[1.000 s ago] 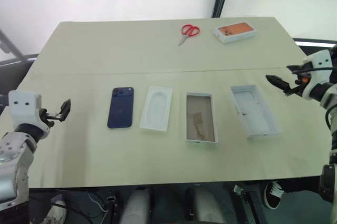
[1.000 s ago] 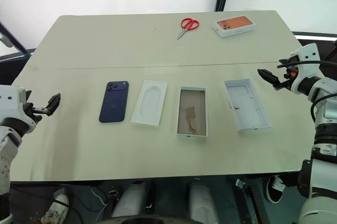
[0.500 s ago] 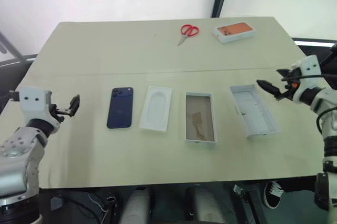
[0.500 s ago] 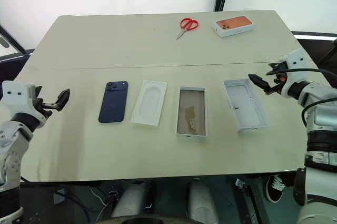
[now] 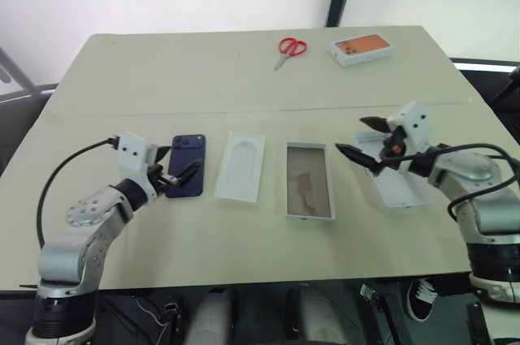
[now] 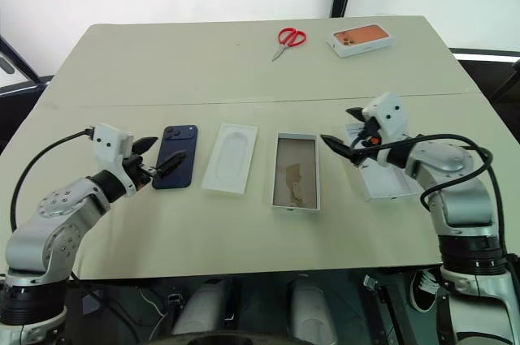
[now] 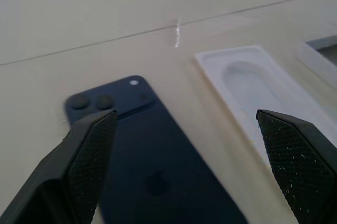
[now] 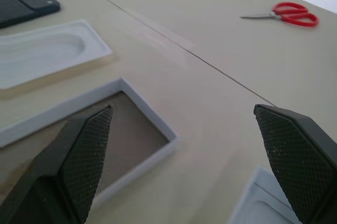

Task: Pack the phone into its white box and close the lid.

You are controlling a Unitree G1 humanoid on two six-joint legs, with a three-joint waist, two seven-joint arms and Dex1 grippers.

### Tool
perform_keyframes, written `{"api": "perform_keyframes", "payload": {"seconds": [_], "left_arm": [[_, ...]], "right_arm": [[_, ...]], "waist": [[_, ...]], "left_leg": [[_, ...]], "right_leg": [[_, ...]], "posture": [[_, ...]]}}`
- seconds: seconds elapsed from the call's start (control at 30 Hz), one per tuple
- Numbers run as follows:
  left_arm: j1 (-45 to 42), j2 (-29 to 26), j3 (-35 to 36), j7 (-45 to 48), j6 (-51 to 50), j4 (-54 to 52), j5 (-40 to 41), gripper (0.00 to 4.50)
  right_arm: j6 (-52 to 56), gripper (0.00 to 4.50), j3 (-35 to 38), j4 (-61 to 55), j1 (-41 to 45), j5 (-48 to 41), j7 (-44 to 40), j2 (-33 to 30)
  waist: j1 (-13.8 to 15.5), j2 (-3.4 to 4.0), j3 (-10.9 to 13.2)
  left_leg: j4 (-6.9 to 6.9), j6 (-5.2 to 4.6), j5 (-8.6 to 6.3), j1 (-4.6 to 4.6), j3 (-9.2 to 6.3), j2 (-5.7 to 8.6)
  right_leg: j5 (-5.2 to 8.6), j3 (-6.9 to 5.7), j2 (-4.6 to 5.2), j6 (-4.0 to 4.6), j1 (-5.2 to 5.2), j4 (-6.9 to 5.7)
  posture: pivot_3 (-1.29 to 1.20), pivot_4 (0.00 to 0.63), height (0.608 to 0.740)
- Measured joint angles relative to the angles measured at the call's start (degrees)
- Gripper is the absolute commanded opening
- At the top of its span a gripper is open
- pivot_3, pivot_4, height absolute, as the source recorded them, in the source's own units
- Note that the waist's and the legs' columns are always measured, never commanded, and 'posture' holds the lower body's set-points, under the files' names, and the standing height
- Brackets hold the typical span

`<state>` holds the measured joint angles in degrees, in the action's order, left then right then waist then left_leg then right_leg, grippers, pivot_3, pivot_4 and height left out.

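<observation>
A: Where's the phone (image 6: 175,167)?

B: Flat on the table (image 6: 244,69), back up, beside the insert tray (image 6: 230,169); the white box (image 6: 296,172) lies past that, the lid (image 6: 380,170) beyond.

A: Your grippers?

B: My left gripper (image 6: 158,163) is spread wide over the phone's near edge, my right gripper (image 5: 357,140) wide and empty by the lid. I should straddle the phone's long sides, then close.

A: Changes?

B: Both arms swung inward from the table's edges.

Both arms reach inward, left pincer (image 5: 177,174) and right pincer (image 5: 363,138) both spread wide.
</observation>
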<state>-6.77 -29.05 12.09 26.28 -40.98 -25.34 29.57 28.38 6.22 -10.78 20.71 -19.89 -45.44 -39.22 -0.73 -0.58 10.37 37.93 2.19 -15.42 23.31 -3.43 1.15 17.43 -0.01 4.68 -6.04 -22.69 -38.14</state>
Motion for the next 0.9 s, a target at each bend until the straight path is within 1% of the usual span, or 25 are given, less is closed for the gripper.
{"api": "perform_keyframes", "payload": {"seconds": [0.07,0.1,0.17,0.27,0.33,0.43,0.63,0.8,0.83,0.9], "left_arm": [[-1.14,0.43,0.02,-1.20,-2.22,-0.20,0.87,4.45],[-2.51,1.69,-0.01,-2.96,-4.72,-0.17,1.33,4.45],[-5.81,3.90,-1.24,-7.01,-11.47,-0.04,2.11,4.45],[-10.81,5.61,-3.44,-10.85,-22.66,0.83,3.60,4.45],[-12.67,7.77,-3.10,-12.30,-26.70,1.35,4.95,4.45],[-15.85,12.49,-2.60,-14.31,-31.70,2.28,6.50,4.45],[-20.74,15.93,-2.12,-16.94,-41.08,6.07,6.90,4.45],[-23.03,16.24,-1.51,-17.83,-43.86,7.70,6.05,4.45],[-23.27,16.29,-1.12,-17.78,-44.32,7.89,6.07,4.21],[-23.46,16.32,-0.33,-17.71,-45.11,8.46,6.00,3.57]], "right_arm": [[0.91,4.50,-1.38,-2.08,-0.04,-0.14,0.36,0.37],[1.26,4.50,-1.88,-2.77,-0.06,-0.14,0.48,0.62],[1.37,4.50,-3.87,-4.56,-0.06,-0.13,0.43,1.08],[1.36,4.50,-7.06,-7.88,-0.13,0.01,-0.38,1.04],[1.36,4.50,-8.01,-9.45,-0.49,0.08,-0.68,0.84],[1.33,4.50,-9.89,-11.96,-1.39,0.21,-1.18,0.74],[1.33,4.50,-11.54,-12.91,-2.64,0.81,-0.61,0.92],[1.33,4.50,-11.70,-13.13,-3.41,1.09,0.02,0.96],[1.34,4.50,-11.70,-13.15,-3.57,1.09,0.08,0.96],[1.34,4.50,-11.70,-13.22,-3.76,1.09,0.23,0.96]], "waist": [[0.09,0.00,0.00],[0.24,0.00,0.00],[0.52,-0.04,0.01],[0.25,-0.05,0.01],[0.12,-0.05,0.01],[0.09,-0.06,0.02],[0.10,-0.06,0.02],[0.08,-0.06,0.01],[0.08,-0.06,0.01],[0.02,-0.05,0.01]], "left_leg": [[0.00,0.00,0.00,0.00,0.00,0.02],[0.02,0.00,0.00,0.00,-0.01,0.05],[0.09,-0.02,-0.01,0.01,-0.07,0.08],[0.09,-0.02,-0.01,0.01,-0.06,0.10],[0.09,-0.02,-0.01,0.01,-0.07,0.08],[0.09,-0.01,-0.01,0.00,-0.07,0.07],[0.10,-0.01,0.00,-0.01,-0.06,0.10],[0.09,0.02,0.01,-0.04,-0.07,0.09],[0.09,0.02,0.01,-0.04,-0.07,0.09],[0.09,0.02,0.01,-0.05,-0.06,0.09]], "right_leg": [[0.00,-0.01,0.00,0.00,0.02,0.01],[0.00,-0.01,0.02,0.00,0.03,0.01],[0.00,-0.05,0.02,-0.01,0.09,0.02],[0.01,-0.05,0.00,-0.02,0.07,0.01],[0.01,-0.05,-0.02,-0.02,0.06,-0.01],[0.01,-0.06,-0.04,-0.02,0.05,-0.03],[0.01,-0.06,-0.05,-0.02,0.06,-0.03],[0.01,-0.05,-0.05,-0.02,0.07,-0.04],[0.01,-0.05,-0.05,-0.02,0.07,-0.04],[0.01,-0.04,-0.05,-0.02,0.07,-0.04]], "posture": [[0.00,0.150,0.740],[0.00,0.150,0.740],[0.00,0.150,0.740],[0.00,0.150,0.740],[0.00,0.150,0.740],[0.00,0.150,0.740],[0.00,0.150,0.740],[0.00,0.150,0.740],[0.00,0.150,0.740],[0.00,0.150,0.740]]}}
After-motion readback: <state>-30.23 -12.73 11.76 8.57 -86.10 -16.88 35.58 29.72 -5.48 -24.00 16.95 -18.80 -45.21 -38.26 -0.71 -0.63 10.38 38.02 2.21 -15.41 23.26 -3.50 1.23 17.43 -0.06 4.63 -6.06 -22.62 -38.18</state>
